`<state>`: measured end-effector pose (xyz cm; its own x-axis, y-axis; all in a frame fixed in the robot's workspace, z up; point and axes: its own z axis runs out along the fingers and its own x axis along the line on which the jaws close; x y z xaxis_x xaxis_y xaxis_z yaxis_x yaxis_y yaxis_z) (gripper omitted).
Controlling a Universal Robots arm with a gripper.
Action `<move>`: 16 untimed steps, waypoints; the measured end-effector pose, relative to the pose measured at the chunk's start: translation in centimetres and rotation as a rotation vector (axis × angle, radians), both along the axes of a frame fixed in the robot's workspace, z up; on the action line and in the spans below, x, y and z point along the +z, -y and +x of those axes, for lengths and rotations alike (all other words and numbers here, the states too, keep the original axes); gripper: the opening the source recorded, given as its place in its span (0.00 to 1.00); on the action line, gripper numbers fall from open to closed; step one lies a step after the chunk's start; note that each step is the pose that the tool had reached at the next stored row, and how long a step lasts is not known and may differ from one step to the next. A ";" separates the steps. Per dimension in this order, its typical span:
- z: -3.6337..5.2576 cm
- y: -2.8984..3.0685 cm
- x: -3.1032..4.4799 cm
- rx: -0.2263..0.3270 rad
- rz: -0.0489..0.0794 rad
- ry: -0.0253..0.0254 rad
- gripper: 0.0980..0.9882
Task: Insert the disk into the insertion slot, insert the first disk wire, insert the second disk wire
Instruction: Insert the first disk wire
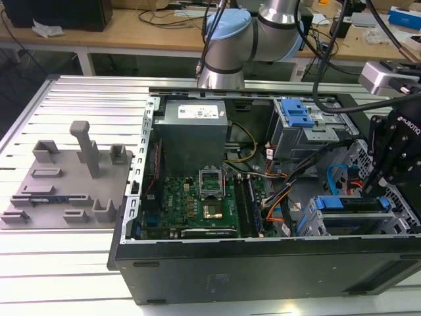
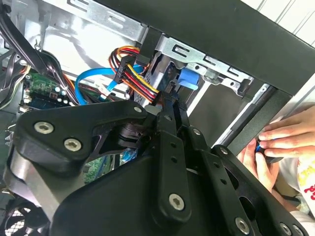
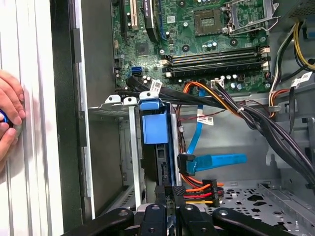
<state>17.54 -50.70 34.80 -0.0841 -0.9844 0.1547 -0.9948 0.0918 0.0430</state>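
**A:** Legend, pls. (a) Where was the disk?

**B:** (a) The disk [image 1: 348, 204], blue carrier showing, sat inside the insertion slot [image 1: 308, 222]. That was low in the open PC case [image 1: 263, 263], toward the exterior view's right. In both wrist views the carrier's blue tab stood at the slot's mouth w/ grey sheet metal alongside.

**A:** (b) The hand?

**B:** (b) The hand [image 3: 172, 191] hung over that bay. Its fingertips were clenched on the end of the red/orange/yellow wire bundle [image 3: 199, 192], right at the disk's rear edge. Whether that end was seated: couldn't tell.

**A:** (c) Other cabling?

**B:** (c) A flat blue cable [image 3: 216, 160] ended in an angled connector just beside the same edge, next to the bundle.

**A:** (d) Surroundings?

**B:** (d) The mobo [image 1: 197, 197] lay mid-case. A grey fixture plate [image 1: 66, 178] lay on the slotted worktop [image 1: 66, 263] at the exterior view's left, beside the case. A person's fingers [image 3: 12, 105] rested outside the case wall, nr the bay.
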 end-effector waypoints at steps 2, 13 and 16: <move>0.01 -0.05 -0.01 -0.010 -0.002 0.0000 0.07; 0.02 -0.12 0.00 -0.021 -0.003 0.0000 0.07; 0.08 -0.13 0.00 -0.021 -0.003 0.0000 0.07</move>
